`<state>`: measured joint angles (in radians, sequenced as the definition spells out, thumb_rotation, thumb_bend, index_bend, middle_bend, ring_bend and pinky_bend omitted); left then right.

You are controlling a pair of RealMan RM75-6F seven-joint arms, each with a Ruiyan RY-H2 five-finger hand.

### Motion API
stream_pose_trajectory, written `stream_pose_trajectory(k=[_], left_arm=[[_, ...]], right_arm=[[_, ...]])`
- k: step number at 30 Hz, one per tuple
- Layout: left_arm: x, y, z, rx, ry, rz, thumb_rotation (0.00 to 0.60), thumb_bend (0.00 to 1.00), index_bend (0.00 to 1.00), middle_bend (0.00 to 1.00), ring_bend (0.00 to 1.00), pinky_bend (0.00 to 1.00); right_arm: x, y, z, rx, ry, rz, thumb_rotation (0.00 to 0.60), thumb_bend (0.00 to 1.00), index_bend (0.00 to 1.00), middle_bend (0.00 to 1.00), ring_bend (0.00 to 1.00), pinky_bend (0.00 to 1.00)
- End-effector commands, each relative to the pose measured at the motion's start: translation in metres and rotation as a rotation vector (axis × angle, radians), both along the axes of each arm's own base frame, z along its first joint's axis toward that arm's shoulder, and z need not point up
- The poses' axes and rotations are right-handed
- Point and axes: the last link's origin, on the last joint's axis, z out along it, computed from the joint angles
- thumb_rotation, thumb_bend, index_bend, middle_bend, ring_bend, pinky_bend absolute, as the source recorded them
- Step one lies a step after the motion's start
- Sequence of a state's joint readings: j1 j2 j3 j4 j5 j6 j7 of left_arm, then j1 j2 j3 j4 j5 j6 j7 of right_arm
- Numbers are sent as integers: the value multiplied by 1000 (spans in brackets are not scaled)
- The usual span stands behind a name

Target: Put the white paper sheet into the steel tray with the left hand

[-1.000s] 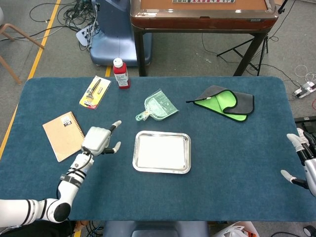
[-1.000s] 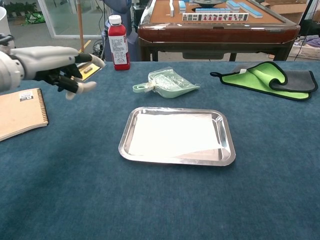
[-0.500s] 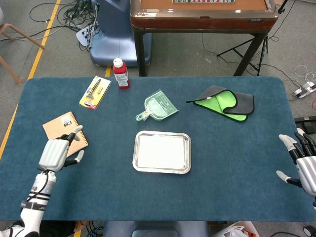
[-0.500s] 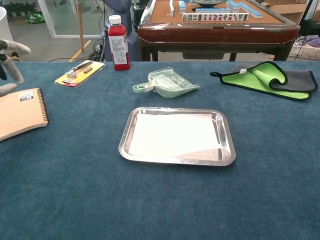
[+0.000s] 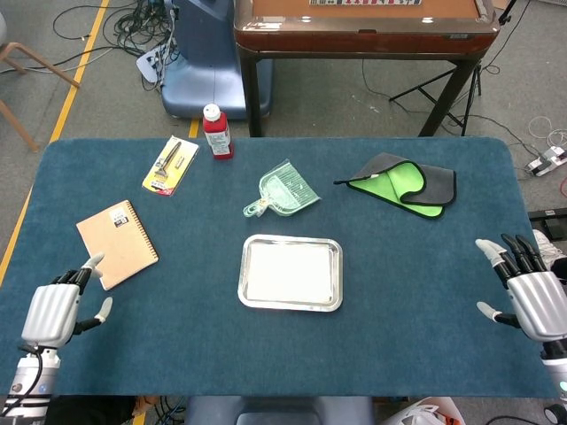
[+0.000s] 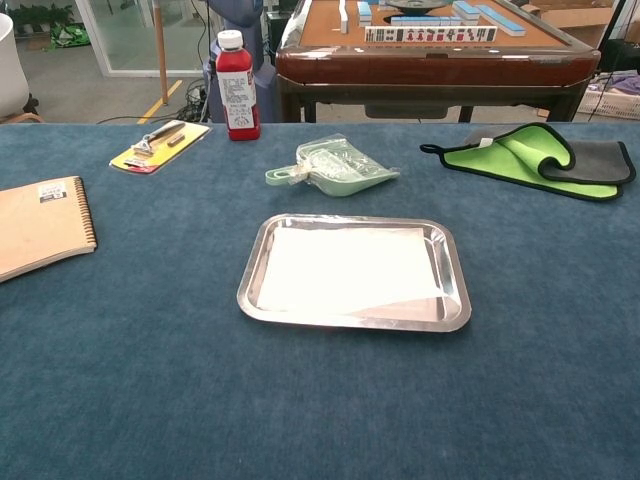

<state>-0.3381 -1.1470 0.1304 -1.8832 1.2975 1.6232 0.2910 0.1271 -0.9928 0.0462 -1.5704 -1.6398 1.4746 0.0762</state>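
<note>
The white paper sheet [image 5: 290, 272] [image 6: 345, 268] lies flat inside the steel tray [image 5: 332, 276] [image 6: 455, 300] at the middle of the blue table. My left hand [image 5: 55, 312] hovers near the table's front left corner, far from the tray, fingers apart and holding nothing. My right hand [image 5: 528, 294] is at the front right edge, also spread and empty. Neither hand shows in the chest view.
A tan spiral notebook [image 5: 117, 242] lies near my left hand. At the back are a yellow carded razor [image 5: 171, 165], a red bottle [image 5: 217, 132], a mint-green dustpan in a bag [image 5: 283, 189] and a grey-green cloth [image 5: 403, 184]. A wooden table stands behind.
My left hand has drawn back from beside the tray to the front left corner and left the chest view. My right hand has come slightly inward. The sheet stays in the tray.
</note>
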Motion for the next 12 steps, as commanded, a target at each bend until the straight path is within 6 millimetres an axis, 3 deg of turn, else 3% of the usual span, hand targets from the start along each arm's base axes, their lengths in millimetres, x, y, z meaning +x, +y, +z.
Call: stream_pose_trajectory(k=[1,12], left_arm=[[0,-6,2,19,-4,-14,442,328,147,345,317,392],[3,-13,-2,38,-28,-45,428,328,151,336,314,374]], right_arm=[[0,1,0,-4,0,5,600,64,81,176,18,64],[3,2,-1,0,-9,-1,600,64,81,176,18,64]])
